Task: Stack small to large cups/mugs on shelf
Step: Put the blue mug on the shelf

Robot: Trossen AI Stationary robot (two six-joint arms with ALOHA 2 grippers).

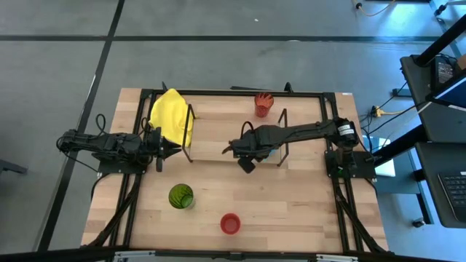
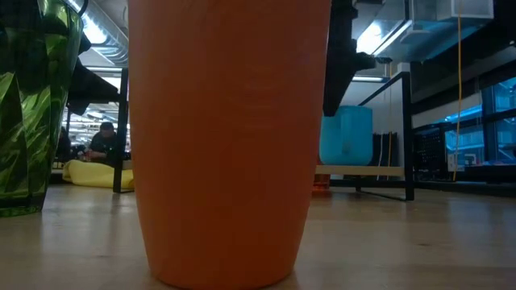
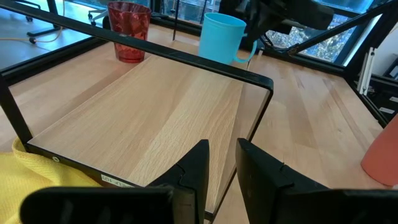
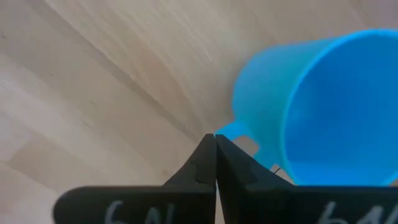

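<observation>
Blue mug point(image 4: 323, 106) interior beside shut right fingers point(image 4: 214, 158), right wrist only

Left claw point(image 3: 221, 163) slightly parted, arm low at left, right claw point(image 4: 215, 155) closed, arm stretched leftward

A light blue mug point(image 3: 222, 38), a red translucent tumbler point(image 3: 129, 31), a green translucent tumbler point(image 1: 181, 196), a short red cup point(image 1: 230, 223) and a yellow cloth point(image 1: 172, 116) sit on pale wood-grain worktop point(image 1: 291, 196), among black arms.
</observation>
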